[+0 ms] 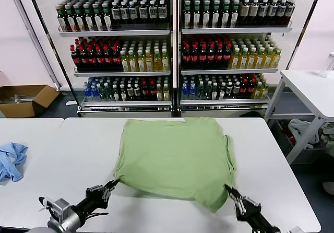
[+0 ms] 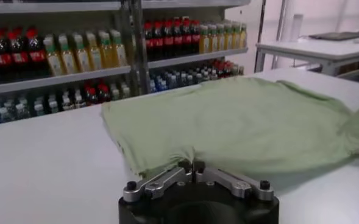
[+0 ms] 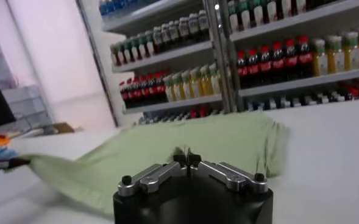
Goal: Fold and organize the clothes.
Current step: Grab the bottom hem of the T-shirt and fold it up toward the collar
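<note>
Shirt: light sage-green short-sleeved shirt (image 1: 175,157) is spread plain side up on the white table (image 1: 62,154), in the middle of it, in front of the drinks shelves (image 1: 172,45).
Shirt near edge: both near corners are drawn toward the robot and lifted a little off the table, so the hem sags between them; the far part lies flat.
Left gripper: left gripper (image 1: 111,184) is seen at the shirt's near left corner, its fingers pressed together on the fabric edge; in the left wrist view the cloth runs straight into the closed fingertips (image 2: 191,165).
Right gripper: right gripper (image 1: 229,190) is set at the near right corner, fingers pinched together on the hem; in the right wrist view the tips (image 3: 188,159) meet with green cloth directly behind them.
Blue cloth: a crumpled blue cloth (image 1: 11,160) lies at the table's left edge, well apart from the shirt.
Cardboard box: an open cardboard box (image 1: 26,100) sits on the floor beyond the table's left end.
</note>
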`<move>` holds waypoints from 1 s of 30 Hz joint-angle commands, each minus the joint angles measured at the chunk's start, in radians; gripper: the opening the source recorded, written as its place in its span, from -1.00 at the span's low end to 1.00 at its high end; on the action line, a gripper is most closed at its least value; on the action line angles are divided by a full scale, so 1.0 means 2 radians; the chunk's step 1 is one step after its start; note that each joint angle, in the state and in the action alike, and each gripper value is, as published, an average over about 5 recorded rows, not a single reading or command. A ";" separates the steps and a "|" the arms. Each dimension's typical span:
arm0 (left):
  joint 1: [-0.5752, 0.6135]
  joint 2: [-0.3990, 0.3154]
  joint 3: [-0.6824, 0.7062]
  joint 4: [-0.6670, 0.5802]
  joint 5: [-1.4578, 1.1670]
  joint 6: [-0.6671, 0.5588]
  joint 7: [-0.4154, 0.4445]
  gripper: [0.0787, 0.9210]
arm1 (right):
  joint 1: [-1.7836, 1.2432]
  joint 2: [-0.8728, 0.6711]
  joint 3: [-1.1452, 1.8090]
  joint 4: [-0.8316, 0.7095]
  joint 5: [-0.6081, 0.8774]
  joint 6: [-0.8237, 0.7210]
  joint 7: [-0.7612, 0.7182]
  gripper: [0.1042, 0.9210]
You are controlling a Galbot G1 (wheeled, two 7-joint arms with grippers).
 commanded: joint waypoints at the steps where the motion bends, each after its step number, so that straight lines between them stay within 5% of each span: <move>1: -0.134 0.030 0.044 0.099 -0.074 0.012 0.001 -0.98 | 0.159 0.000 -0.047 -0.077 0.015 -0.012 0.020 -0.99; 20: -0.219 0.009 0.087 0.222 -0.060 0.015 -0.012 -0.98 | 0.358 0.021 -0.175 -0.248 -0.050 -0.045 0.052 -0.99; 24: -0.213 0.009 0.081 0.217 -0.055 0.016 -0.015 -0.91 | 0.351 0.014 -0.179 -0.237 -0.078 -0.063 0.055 -0.81; 30: -0.192 0.017 0.063 0.196 -0.053 0.013 -0.023 -0.53 | 0.301 0.002 -0.147 -0.199 -0.095 -0.079 0.068 -0.43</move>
